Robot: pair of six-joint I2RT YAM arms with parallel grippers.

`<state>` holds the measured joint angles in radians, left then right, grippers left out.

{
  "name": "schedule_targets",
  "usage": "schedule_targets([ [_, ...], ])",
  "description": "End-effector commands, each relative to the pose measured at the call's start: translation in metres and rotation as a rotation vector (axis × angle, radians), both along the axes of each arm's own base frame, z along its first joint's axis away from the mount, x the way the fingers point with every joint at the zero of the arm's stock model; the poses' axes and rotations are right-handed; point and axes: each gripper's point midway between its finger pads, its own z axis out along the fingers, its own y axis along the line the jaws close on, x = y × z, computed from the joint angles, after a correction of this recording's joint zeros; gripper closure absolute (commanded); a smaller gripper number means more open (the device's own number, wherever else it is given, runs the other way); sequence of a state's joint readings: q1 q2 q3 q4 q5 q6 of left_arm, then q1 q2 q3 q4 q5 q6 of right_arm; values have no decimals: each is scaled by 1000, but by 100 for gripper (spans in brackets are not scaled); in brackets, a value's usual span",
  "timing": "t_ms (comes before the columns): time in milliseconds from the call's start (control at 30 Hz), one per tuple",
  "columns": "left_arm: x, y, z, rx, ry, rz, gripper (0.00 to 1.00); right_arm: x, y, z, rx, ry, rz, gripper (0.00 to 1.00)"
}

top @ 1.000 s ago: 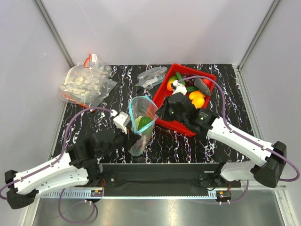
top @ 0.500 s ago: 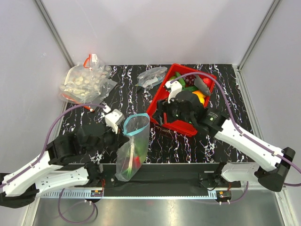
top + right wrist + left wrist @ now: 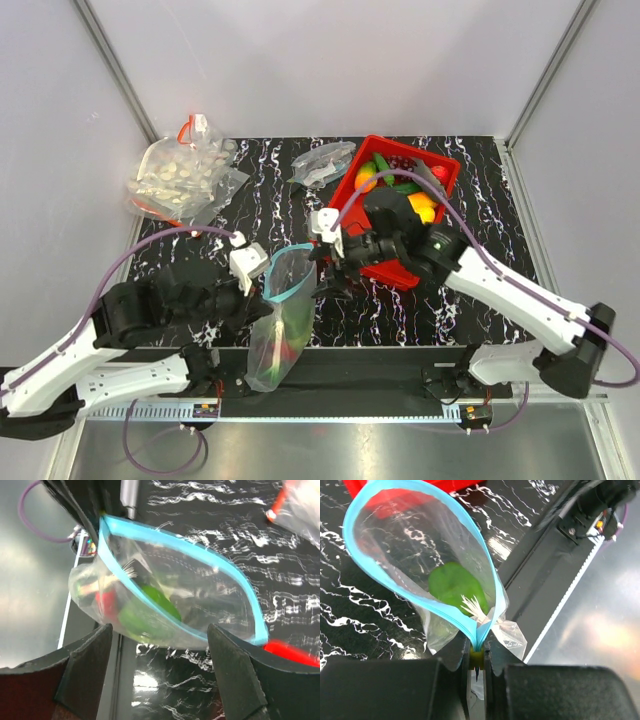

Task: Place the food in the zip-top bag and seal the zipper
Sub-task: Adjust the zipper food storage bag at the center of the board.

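The zip-top bag [image 3: 278,325] hangs clear and floppy from my left gripper [image 3: 262,285], its lower end over the table's near edge. That gripper [image 3: 477,655] is shut on one end of the zipper [image 3: 451,616], a teal-blue strip that loops wide, so the mouth stands agape. Inside lies the food: a green piece [image 3: 452,582] and a red piece [image 3: 107,605] beside a green one [image 3: 150,612]. My right gripper [image 3: 330,268] is open at the mouth's other side. In the right wrist view its jaws [image 3: 160,645] stand wide apart below the bag, touching nothing.
A red basket [image 3: 452,170] of toy produce stands just behind my right gripper. A clear bag of white round pieces [image 3: 180,175] lies at the back left. A small crumpled clear bag [image 3: 322,162] lies at the back middle. A black rail runs along the table's near edge.
My left gripper lifted the bag off the table and drew it toward the near edge. My right gripper was shut at the bag's mouth and has opened.
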<state>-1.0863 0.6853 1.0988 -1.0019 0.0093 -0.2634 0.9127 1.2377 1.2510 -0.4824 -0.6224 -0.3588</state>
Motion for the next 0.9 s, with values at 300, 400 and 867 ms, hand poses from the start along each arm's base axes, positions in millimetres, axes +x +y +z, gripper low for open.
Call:
schedule_targets([
  [300,-6,-14,35,-26,-53,-127,100,-33,33,24,27,39,419,38],
  [400,-2,-15,43,-16,-66,-119,100,-43,28,21,21,79,440,41],
  [867,29,-37,44,-55,-68,-151,100,-34,11,30,25,82,164,100],
])
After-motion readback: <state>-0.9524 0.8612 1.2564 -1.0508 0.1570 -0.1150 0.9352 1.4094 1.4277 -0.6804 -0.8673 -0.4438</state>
